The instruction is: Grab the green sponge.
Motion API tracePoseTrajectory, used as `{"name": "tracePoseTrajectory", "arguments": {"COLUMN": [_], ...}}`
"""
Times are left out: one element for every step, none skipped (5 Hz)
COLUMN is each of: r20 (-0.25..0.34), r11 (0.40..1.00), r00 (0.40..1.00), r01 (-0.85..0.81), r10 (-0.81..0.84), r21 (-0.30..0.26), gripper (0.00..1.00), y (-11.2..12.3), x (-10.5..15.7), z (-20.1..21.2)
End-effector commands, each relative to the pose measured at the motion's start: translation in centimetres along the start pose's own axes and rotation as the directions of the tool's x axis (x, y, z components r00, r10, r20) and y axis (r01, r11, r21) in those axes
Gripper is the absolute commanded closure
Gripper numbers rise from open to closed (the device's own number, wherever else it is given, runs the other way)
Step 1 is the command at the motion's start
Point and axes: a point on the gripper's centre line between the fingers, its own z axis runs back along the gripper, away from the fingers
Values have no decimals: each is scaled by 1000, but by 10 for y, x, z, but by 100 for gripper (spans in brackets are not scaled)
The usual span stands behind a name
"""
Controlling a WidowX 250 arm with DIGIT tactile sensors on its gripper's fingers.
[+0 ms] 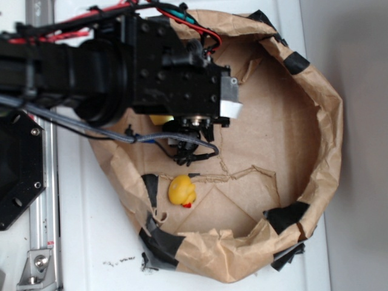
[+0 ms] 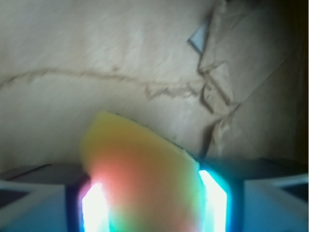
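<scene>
While the arm reaches down into the paper-lined enclosure (image 1: 315, 121), the gripper (image 2: 152, 203) has the green sponge (image 2: 137, 164) between its jaws. In the wrist view, the two glowing fingertips (image 2: 91, 208) stand one at each side of the pale yellow foam block, and each appears to touch a sponge edge. The jaws therefore read as closed on the sponge, pinching it across its width. The upper part of the block projects forward of the jaws, over the brown paper floor (image 2: 96, 58).

In the exterior view, the gripper (image 1: 188, 142) is mostly hidden under the arm. Only a small yellow patch of the sponge (image 1: 159, 119) shows just beside the wrist housing. The toy duck (image 1: 182, 191) lies apart from the jaws, near the torn paper seam, and is untouched.

Judged status: approach and closure are complete. Whether the sponge is off the floor cannot be told from either view. Remaining work, if any, is to raise the arm and confirm that the foam does not slip from the pinch.
</scene>
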Motion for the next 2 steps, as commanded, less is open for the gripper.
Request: {"name": "tracePoseTrajectory", "arguments": {"r20": [197,207], "r11": [998,996], "r00": [980,977], "r01": [-15,-26], "r10": [25,42], "r21": [-55,-81], "gripper": [100,100], "y": [-1,-8], "x": [14,20], "z": [111,148]}}
